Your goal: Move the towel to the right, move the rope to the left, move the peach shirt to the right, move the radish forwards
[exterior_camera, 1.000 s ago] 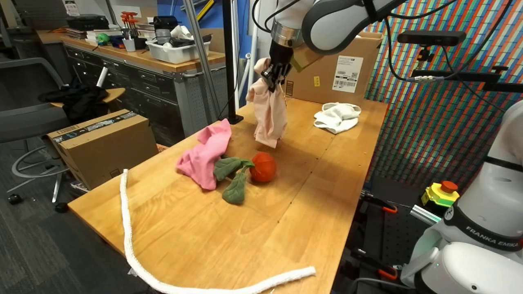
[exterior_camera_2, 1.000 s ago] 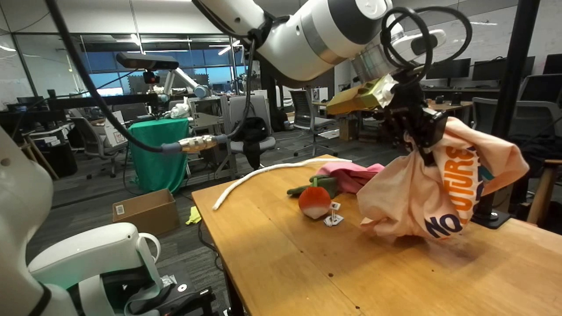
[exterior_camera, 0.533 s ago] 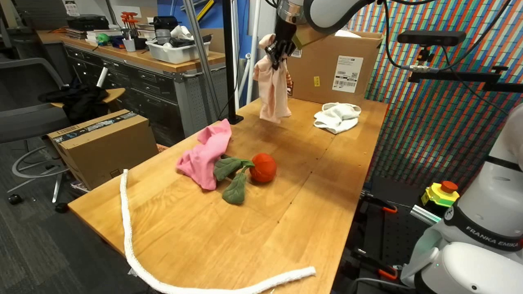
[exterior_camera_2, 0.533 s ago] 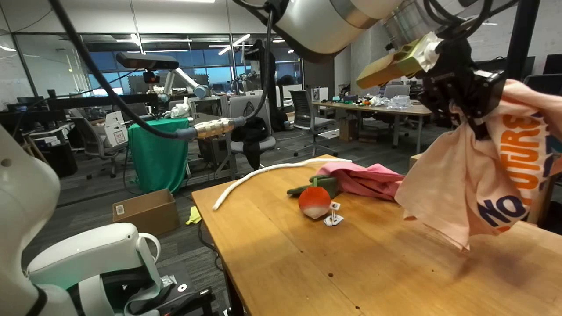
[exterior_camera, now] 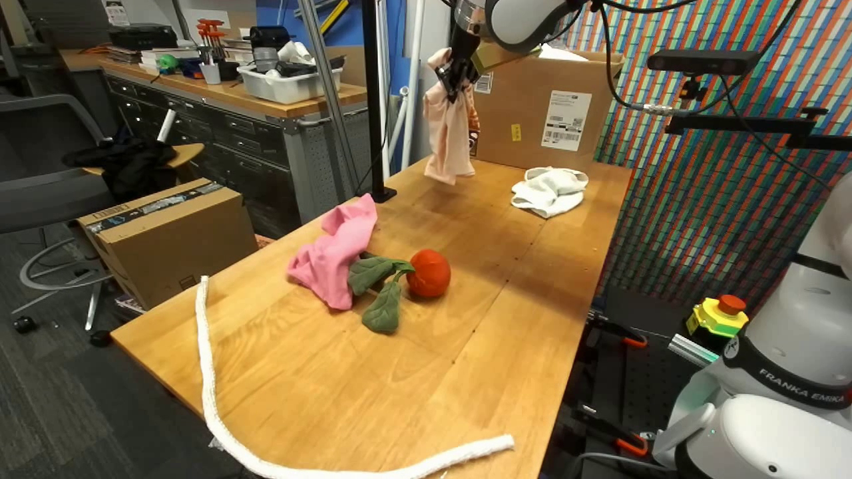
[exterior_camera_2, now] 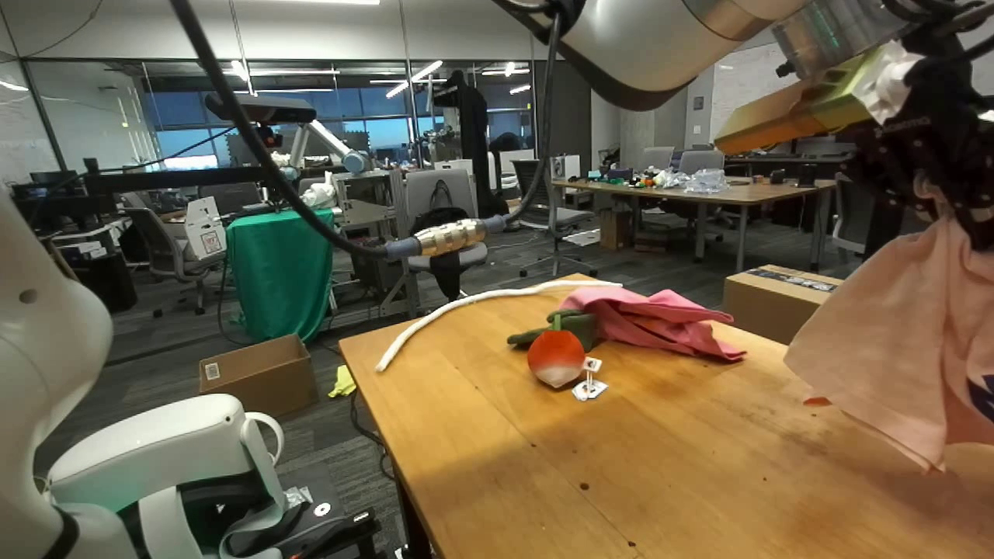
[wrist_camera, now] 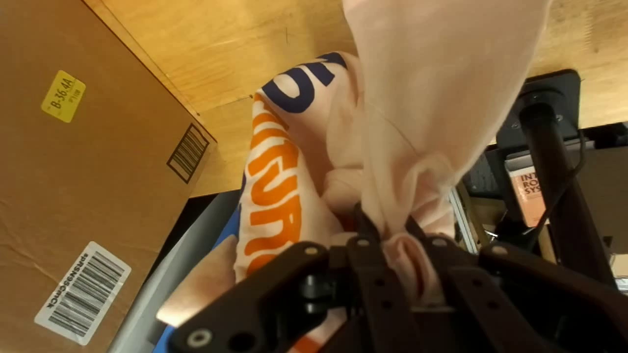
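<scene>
Peach shirt (exterior_camera: 447,136) now farther from radish (exterior_camera: 428,273), pinched in nearly closed jaws; towel (exterior_camera: 550,191) visible in single exterior view.

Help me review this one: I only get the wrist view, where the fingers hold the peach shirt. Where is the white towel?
Observer: In an exterior view the towel lies bunched on the table, near the large cardboard box.
Operator: My picture doesn't show the radish either. What is it next to?
Observer: Both exterior views show the radish with its leafy top next to the bright pink cloth; whether they touch I can't say for sure.
Operator: Last one: is the rope laid straight or curved?
Observer: Curved: both exterior views show the rope lying in a bend.
</scene>
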`<state>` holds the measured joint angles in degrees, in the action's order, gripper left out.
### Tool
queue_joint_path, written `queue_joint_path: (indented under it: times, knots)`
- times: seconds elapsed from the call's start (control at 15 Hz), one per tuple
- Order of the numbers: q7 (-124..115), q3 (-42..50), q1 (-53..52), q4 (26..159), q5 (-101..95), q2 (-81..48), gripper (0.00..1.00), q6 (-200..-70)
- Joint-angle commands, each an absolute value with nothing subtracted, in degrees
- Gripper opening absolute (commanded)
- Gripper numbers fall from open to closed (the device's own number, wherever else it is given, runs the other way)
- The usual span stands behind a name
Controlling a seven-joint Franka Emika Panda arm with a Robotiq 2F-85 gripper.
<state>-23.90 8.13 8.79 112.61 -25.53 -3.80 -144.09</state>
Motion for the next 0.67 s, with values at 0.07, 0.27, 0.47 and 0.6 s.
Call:
queue_joint_path:
  times: [0.07, 0.27, 0.47, 0.6]
  knots:
    - [-22.98, 9.72, 8.48, 107.0, -23.11, -8.99, 0.4, -146.81]
    - [-19.88, 9.73, 8.33, 106.58, -20.36, -10.41, 0.62, -147.79]
    - [-17.68, 9.64, 8.07, 107.16, -18.8, -10.55, 0.84, -146.73]
    - [-14.19, 8.77, 7.96, 109.02, -15.96, -9.18, 0.98, -144.75]
